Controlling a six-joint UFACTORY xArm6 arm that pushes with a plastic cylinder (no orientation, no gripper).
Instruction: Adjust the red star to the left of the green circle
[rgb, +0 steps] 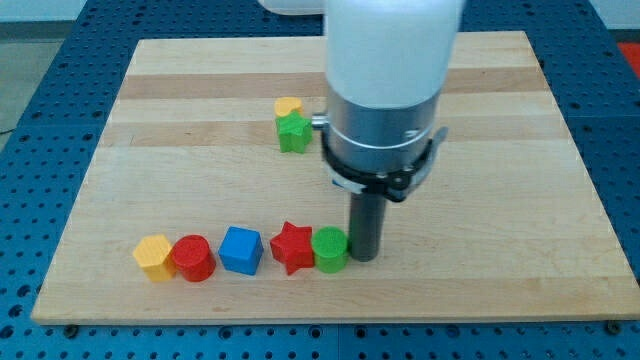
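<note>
Dark and straight, the rod hangs upright from a silver collar (383, 150) under the arm's broad white body (392, 45), which fills the view's top centre. My tip (363, 259) rests on the wooden board (520, 200) just at the view's right of the green circle (330, 249); it looks to be touching the circle, though the angle makes that hard to confirm. It is a plain rod with no pincer at all, so it holds nothing.

The red star (293, 247) sits directly on the view's left of the green circle, pressed against it. Further toward the view's left in the same row along the view's bottom come a blue cube (240, 250), a red cylinder (192, 258) and a yellow block (154, 257) of angular shape, the last two touching. Well apart, toward the view's top, a green star (294, 132) lies with a yellow heart (288, 106) tight against its upper side, both just to the view's left of the collar.

No writing or labels can be read anywhere. By count: at least eight blocks, two red, two green, two yellow, two blue. Around the board runs a blue perforated table (40, 120).
</note>
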